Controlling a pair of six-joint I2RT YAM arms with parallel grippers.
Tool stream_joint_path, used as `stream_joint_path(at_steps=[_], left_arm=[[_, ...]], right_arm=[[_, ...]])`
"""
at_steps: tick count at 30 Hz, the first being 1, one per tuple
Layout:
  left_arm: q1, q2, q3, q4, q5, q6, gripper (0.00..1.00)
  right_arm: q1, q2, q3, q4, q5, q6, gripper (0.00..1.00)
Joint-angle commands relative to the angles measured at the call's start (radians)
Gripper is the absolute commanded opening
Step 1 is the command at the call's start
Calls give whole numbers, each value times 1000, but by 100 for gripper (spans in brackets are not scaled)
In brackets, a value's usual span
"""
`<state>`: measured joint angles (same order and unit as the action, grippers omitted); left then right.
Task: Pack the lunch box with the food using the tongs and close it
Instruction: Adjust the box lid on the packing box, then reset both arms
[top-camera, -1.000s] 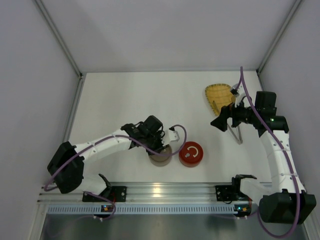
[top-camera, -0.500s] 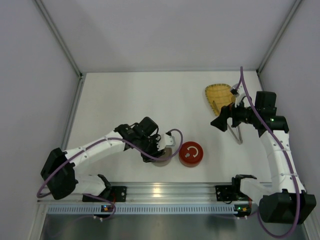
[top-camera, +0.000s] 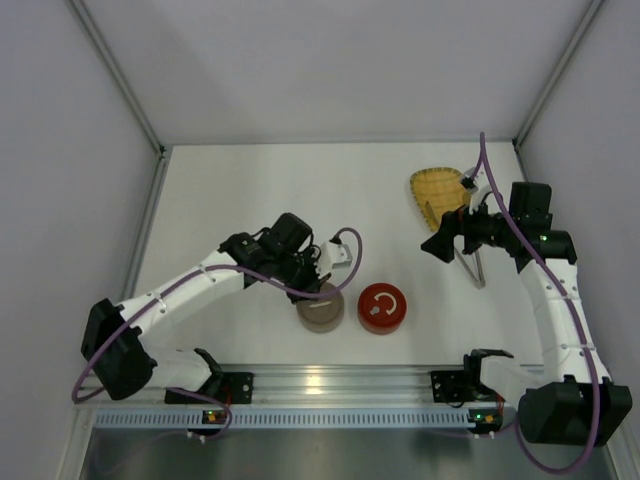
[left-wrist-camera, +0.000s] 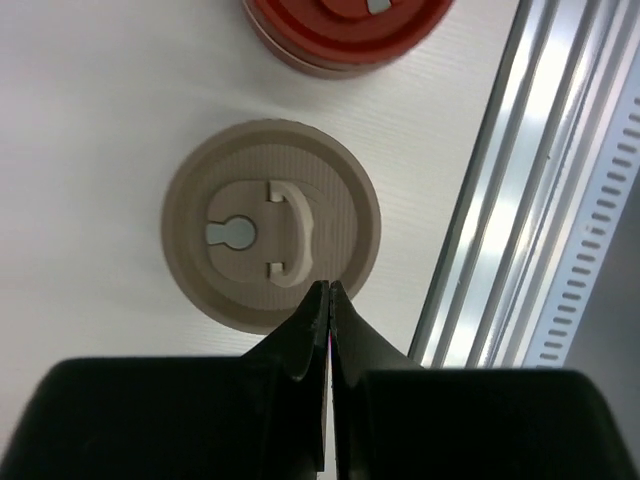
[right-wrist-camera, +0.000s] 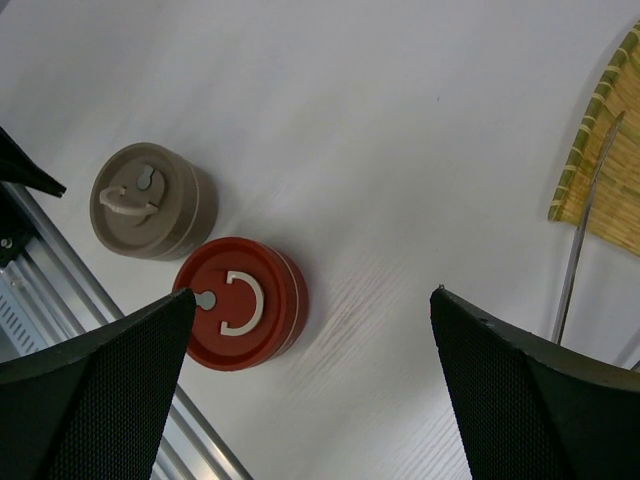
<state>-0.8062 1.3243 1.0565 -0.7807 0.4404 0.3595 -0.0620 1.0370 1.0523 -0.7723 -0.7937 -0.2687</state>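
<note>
You see the red tin (left-wrist-camera: 345, 35) cut by the left wrist view's top edge, the woven tray (right-wrist-camera: 625, 190) by the right wrist view's edge, the tongs (top-camera: 472, 272) partly under the right arm (top-camera: 545, 285).

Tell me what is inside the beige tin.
The beige tin is closed: only its lid and curved handle show. Anything inside is covered.

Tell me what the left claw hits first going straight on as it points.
Most likely the round beige tin, at the lid's near rim: the shut left claw aims at it. Height above it is unclear.
</note>
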Motion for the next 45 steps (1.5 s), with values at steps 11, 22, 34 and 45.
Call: stream_joint_path(at_steps=[11, 22, 34, 45], left_arm=[[-5, 81, 34, 52, -181, -33, 11], [-74, 128, -12, 63, -152, -33, 19], [-88, 184, -9, 84, -144, -33, 38], [270, -10, 163, -72, 202, -96, 98]], right_arm=[[-9, -9, -9, 24, -7, -14, 99], [-9, -2, -11, 27, -7, -14, 99], [-9, -2, -11, 13, -4, -27, 99], [-9, -25, 9, -42, 43, -66, 99]])
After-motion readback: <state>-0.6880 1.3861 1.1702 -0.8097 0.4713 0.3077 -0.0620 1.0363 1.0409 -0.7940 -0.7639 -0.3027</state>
